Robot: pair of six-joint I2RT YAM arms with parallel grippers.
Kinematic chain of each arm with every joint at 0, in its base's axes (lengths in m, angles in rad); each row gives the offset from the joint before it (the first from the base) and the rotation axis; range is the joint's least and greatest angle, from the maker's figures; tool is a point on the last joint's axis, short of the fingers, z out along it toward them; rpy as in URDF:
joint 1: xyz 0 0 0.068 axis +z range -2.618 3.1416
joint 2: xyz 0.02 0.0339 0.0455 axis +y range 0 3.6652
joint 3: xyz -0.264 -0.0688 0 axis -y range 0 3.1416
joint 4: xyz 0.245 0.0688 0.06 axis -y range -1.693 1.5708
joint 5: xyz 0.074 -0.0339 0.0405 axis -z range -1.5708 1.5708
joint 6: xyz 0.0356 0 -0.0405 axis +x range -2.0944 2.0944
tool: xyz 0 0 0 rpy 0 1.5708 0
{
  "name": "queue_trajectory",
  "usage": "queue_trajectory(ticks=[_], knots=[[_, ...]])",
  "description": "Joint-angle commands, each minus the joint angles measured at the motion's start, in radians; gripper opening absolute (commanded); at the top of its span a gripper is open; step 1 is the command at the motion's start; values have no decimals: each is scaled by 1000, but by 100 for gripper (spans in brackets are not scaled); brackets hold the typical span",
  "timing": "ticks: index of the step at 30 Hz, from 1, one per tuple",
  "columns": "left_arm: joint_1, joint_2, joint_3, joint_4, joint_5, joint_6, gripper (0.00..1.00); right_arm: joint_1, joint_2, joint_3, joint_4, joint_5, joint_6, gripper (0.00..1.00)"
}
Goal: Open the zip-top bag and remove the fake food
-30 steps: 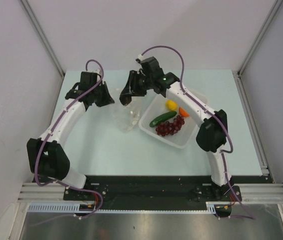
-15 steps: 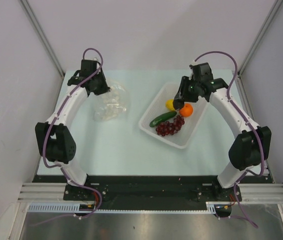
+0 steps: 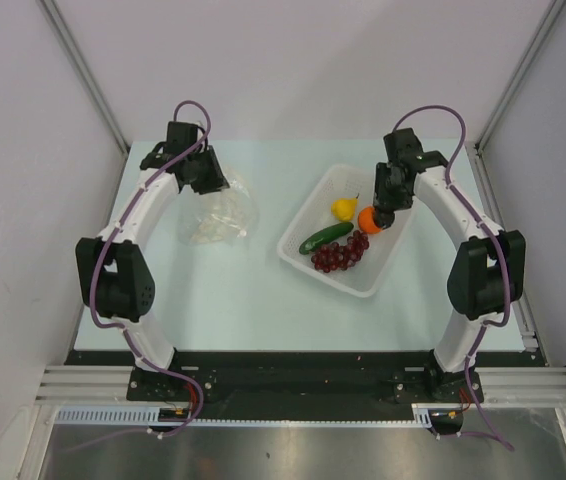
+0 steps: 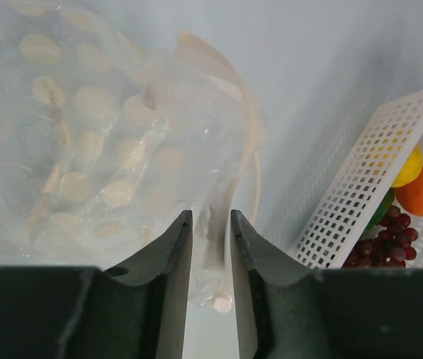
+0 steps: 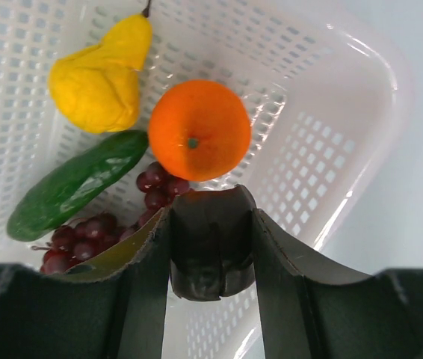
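Note:
The clear zip-top bag (image 3: 221, 215) lies crumpled on the table at the left. My left gripper (image 3: 213, 182) is at its far edge. In the left wrist view the bag (image 4: 92, 149) fills the left side, and its zip edge runs loosely through the narrow gap of the open left gripper (image 4: 211, 217). My right gripper (image 3: 381, 205) hovers over the white basket (image 3: 363, 280). It (image 5: 211, 213) is shut on a small dark round fruit (image 5: 211, 254). In the basket lie an orange (image 5: 199, 129), a yellow pear (image 5: 99, 78), a green cucumber (image 5: 77, 183) and a grape bunch (image 5: 84, 239).
The basket (image 5: 331, 149) stands slanted at the right of the pale table, and its rim also shows in the left wrist view (image 4: 361, 187). Grey walls and metal rails enclose the table on three sides. Both arm bases stand at the near edge.
The right gripper swung from beside the bag to above the basket, carrying the dark fruit. The left gripper pulled the bag leftwards, and its jaws have since parted a little.

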Motion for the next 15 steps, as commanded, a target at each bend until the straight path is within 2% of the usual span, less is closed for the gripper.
queue_trajectory(ticks=[1,3,4,7,12,15], knots=[[2,-81,14,29,38,11,41,-5,18,46,-52,66,-29,27],[4,-92,0,41,46,15,48,9,9,25,-56,39,-21,30],[2,-97,-3,42,51,15,54,17,-13,8,-52,36,-17,34],[2,-115,-8,40,65,17,65,46,-37,-58,-37,14,-6,43],[1,-150,-17,43,97,19,72,54,-16,-81,-26,-1,6,60],[-1,-184,-23,35,120,22,72,61,-16,-82,-27,20,-1,76]])
